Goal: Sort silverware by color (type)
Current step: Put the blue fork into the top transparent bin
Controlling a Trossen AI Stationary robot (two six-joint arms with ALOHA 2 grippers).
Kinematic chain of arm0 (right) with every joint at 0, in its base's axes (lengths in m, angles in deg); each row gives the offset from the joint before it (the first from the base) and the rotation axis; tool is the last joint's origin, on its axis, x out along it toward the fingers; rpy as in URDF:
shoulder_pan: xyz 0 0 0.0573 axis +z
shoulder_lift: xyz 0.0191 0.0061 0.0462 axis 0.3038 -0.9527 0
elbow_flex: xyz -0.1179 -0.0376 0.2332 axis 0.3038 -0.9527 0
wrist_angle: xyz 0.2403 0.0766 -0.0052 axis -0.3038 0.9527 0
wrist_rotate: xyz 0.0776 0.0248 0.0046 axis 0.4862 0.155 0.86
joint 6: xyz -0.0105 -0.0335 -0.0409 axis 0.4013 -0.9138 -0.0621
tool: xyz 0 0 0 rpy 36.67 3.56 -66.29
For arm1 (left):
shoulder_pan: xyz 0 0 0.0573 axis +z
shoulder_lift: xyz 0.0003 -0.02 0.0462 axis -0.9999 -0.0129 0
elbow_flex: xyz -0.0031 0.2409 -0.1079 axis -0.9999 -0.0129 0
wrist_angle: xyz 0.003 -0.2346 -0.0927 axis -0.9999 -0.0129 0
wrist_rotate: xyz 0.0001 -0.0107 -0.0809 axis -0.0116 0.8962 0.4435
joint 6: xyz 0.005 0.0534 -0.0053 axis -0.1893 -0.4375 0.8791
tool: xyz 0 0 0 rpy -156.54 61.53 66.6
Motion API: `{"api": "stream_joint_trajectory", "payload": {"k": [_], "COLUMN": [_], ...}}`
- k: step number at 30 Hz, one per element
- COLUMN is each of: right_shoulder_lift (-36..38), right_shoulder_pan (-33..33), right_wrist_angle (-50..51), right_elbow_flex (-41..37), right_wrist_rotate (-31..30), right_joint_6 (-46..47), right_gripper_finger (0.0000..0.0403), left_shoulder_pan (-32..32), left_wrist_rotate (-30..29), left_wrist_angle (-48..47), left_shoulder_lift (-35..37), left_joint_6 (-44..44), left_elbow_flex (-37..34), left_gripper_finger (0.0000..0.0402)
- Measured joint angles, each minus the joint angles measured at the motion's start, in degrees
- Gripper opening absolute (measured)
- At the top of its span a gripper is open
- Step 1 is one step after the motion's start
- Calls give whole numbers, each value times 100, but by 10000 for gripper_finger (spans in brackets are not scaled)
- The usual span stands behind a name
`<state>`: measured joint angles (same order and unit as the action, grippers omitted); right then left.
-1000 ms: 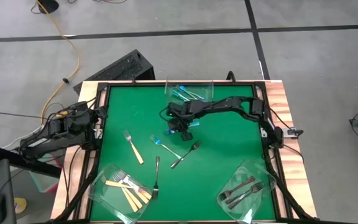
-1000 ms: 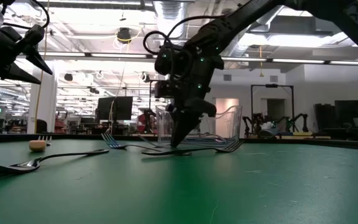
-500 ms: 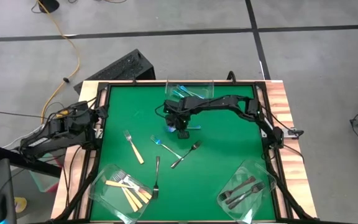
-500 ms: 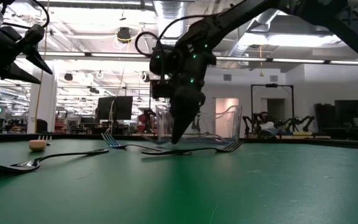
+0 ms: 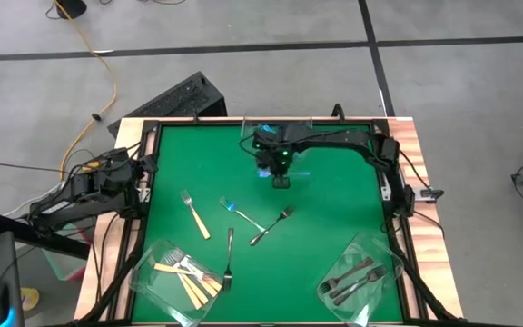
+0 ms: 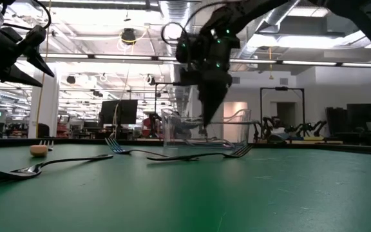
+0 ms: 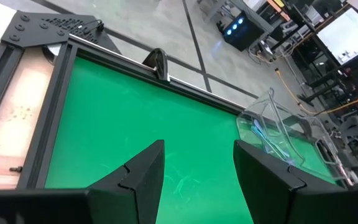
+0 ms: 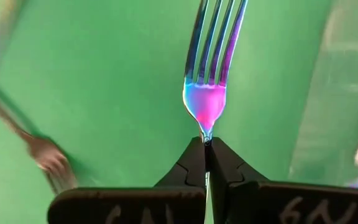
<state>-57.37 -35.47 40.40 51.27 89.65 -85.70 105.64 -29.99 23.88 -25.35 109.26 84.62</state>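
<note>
The right tool [image 8: 206, 163] is pinched on the neck of a fork [image 8: 209, 81] — tines pointing away from the fingers — held above the green worktop [image 5: 334, 227], just beside the clear tub [image 5: 278, 133] at its far edge. The left tool [image 7: 194, 171], fingers spread and holding nothing, waits at the worktop's left edge. More forks [image 5: 243, 222] lie mid-worktop — others fill two near tubs [image 5: 178, 272].

two dark arms [image 5: 334, 143] with black wedge-shaped fingers [image 7: 143, 177]
</note>
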Motion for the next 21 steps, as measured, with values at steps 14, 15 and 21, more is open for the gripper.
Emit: {"api": "stream_joint_trajectory", "payload": {"k": [14, 15, 21], "right_shoulder_lift": [275, 275, 275], "right_shoulder_pan": [-542, -571, -718], "right_wrist_angle": [-188, -215, -301], "right_elbow_flex": [-694, -694, -691], "right_wrist_rotate": [-675, -699, -846], "right_joint_6": [-542, -558, -665], "right_gripper_finger": [8, 8, 8], "left_shoulder_pan": [-2, -1, 0], "left_wrist_rotate": [-114, -116, -107], "left_wrist_angle": [2, 0, 0], "left_shoulder_lift": [0, 0, 0], "left_joint_6": [0, 0, 0], "left_elbow_flex": [2, 2, 2], "left_gripper_finger": [176, 176, 176]}}
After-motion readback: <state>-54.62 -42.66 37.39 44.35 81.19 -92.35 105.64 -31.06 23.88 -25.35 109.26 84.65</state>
